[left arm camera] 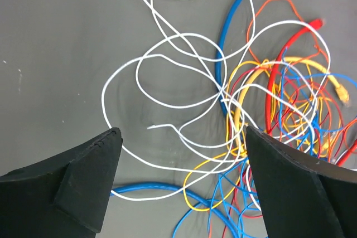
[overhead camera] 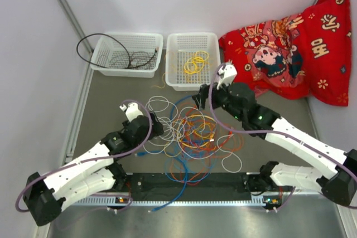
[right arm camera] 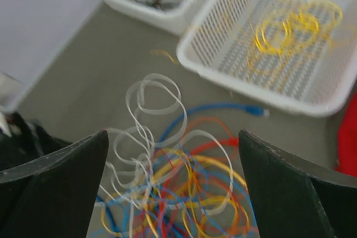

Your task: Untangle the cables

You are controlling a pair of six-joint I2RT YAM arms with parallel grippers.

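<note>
Grey tabletop (overhead camera: pixel 100 110) carries the tangled cables (overhead camera: pixel 189 135) in a heap between my two arms. My left gripper (left arm camera: pixel 181 131) hangs spread wide over white loops at the heap's left edge, gripping nothing. My right gripper (right arm camera: pixel 173 135) is spread wide too, above the heap's far side, empty. Behind, the right basket (overhead camera: pixel 192 35) holds a yellow cable (overhead camera: pixel 195 62); the left basket (overhead camera: pixel 134 35) holds a black cable (overhead camera: pixel 111 48).

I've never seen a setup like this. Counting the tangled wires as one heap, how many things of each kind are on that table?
White baskets: 2 (left basket, right basket)
Robot arms: 2 (left arm, right arm)
Red patterned cushion: 1
Heap of tangled cables: 1
Total: 6
</note>
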